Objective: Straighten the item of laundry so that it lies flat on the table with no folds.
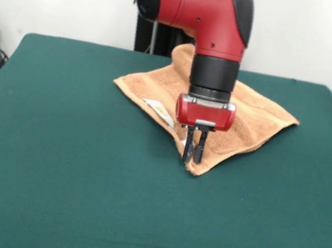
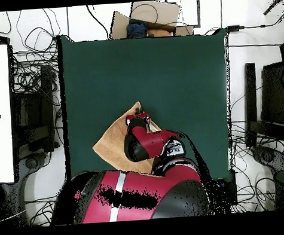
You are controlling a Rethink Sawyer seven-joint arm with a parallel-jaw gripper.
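Towel (image 1: 253, 123) is lying rumpled on the table (image 1: 44, 192); I am pinching its near corner, gripper (image 1: 192, 155) nearly closed, judging a pull toward the near edge next.

The orange-tan towel (image 1: 253, 123) lies spread cornerwise on the green table (image 1: 44, 192) — white label (image 1: 158, 111) showing.

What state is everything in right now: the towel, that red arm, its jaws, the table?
Towel: spread in a diamond on the table's far half, not fully flat; the corner nearest the front camera sits at the gripper tips, white label showing.
Arm: reaching down over the towel.
Gripper: pointing down at a slant at the towel's near corner, jaws close together; whether they pinch cloth I cannot tell.
Table: green top, carrying only the towel.
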